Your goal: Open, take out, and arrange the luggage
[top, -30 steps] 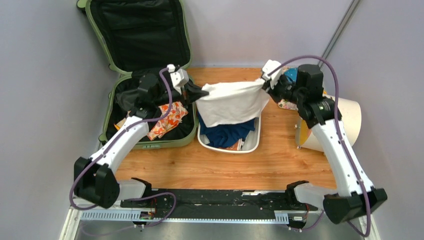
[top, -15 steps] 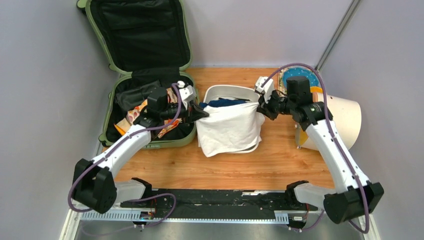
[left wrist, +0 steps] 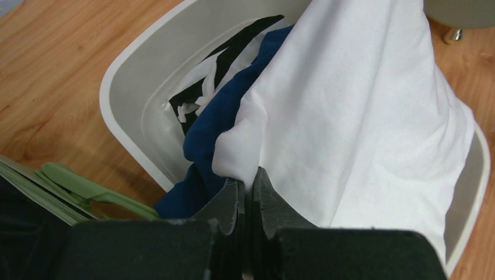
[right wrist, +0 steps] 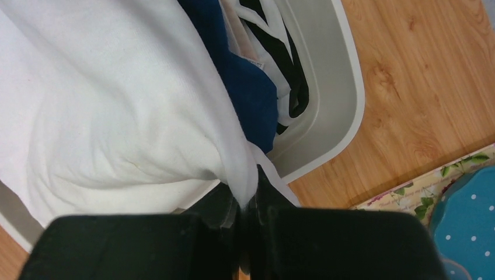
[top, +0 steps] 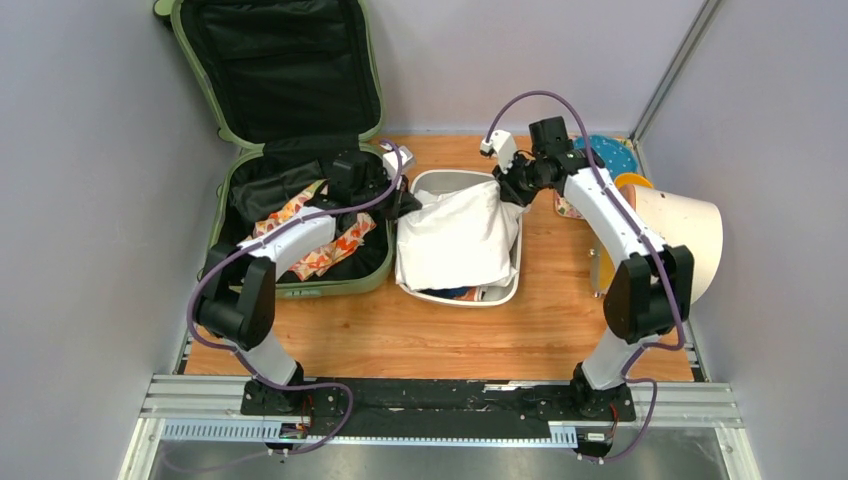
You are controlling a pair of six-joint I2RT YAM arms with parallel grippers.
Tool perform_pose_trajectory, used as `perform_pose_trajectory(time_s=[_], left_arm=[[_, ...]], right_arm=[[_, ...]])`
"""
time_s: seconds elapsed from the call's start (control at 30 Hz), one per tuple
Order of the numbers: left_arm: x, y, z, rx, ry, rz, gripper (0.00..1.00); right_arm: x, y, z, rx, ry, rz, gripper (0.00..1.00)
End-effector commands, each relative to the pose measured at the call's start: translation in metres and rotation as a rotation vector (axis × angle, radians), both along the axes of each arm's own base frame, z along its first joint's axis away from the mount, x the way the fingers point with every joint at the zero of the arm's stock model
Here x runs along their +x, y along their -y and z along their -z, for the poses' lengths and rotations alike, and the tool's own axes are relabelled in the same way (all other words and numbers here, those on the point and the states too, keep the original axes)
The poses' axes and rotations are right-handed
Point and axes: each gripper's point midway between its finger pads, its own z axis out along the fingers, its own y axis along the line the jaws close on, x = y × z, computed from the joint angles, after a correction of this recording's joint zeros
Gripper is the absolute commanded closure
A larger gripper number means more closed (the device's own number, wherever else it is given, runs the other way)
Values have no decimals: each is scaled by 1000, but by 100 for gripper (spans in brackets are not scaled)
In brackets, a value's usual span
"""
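Observation:
The sage-green luggage (top: 225, 180) lies open at the back left, its lid against the wall, black lining showing. It holds dark clothes and an orange floral cloth (top: 335, 245). Beside it stands the white tub (top: 510, 290) with blue and black-and-white clothes inside. A white cloth (top: 455, 235) lies folded over the tub. My left gripper (top: 405, 203) is shut on the cloth's left corner (left wrist: 245, 163) at the tub's left rim. My right gripper (top: 510, 190) is shut on its right corner (right wrist: 245, 181) at the tub's back right rim.
A cream cylinder (top: 675, 240) with an orange end lies at the right edge. A teal dotted item (top: 610, 155) on floral cloth sits at the back right, also in the right wrist view (right wrist: 467, 216). Walls close in left, right and behind.
Both grippers carried the white cloth from spread in the air, forward over the tub's front, then back, laying it folded over the tub's contents. Both still grip its corners.

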Motion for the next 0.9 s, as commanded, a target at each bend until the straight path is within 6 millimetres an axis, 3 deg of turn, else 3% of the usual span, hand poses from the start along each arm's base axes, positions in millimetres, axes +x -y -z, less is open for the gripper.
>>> perform_pose_trajectory(time_s=[0.0,0.07,0.13,0.17,0.2,0.23,0.27,0.33,0.37,0.43,0.47,0.57,0.6,0.63,0.7,0.73,0.83,0.87], left_arm=[[29,0,-1,28,52,-45,100],[36,-1,3,32,52,-64,100],[41,1,10,48,20,-76,100],[51,2,3,51,27,-87,93],[47,0,9,84,-17,-78,70],[49,0,5,93,-24,-73,61],[56,2,-14,88,2,-73,54],[53,-4,-25,92,-34,-78,45],[49,-3,-51,44,-18,-44,43],[46,-22,-68,-1,-75,-64,31],[38,-26,-89,-45,-73,-32,26],[31,-68,-98,-63,-128,-79,20],[26,-82,-94,-60,-161,-96,20],[30,-109,-92,-66,-178,-146,20],[21,-137,-81,-63,-228,-188,20],[25,-174,-78,-73,-240,-265,20],[15,-216,-61,-40,-274,-350,20],[17,-243,-50,31,-247,-405,20]], right_arm=[[25,11,5,-70,2,54,90],[28,15,15,-96,-31,81,85],[34,14,7,-86,-32,95,53],[30,13,11,-94,-72,93,42],[30,13,7,-88,-81,95,25],[35,9,-10,-68,-57,92,18],[33,8,-13,-64,-75,99,13],[36,4,-33,-31,-41,99,12],[32,1,-43,-10,-34,90,12],[26,-8,-55,53,-31,62,12],[20,-14,-61,82,-27,50,12],[5,-30,-61,146,-57,8,12],[2,-34,-59,159,-73,3,13],[-2,-41,-57,176,-88,-13,13],[-5,-50,-54,207,-115,-12,14],[-8,-58,-56,236,-128,-34,14],[-7,-72,-60,280,-133,-52,15],[-3,-74,-59,287,-127,-53,15]])
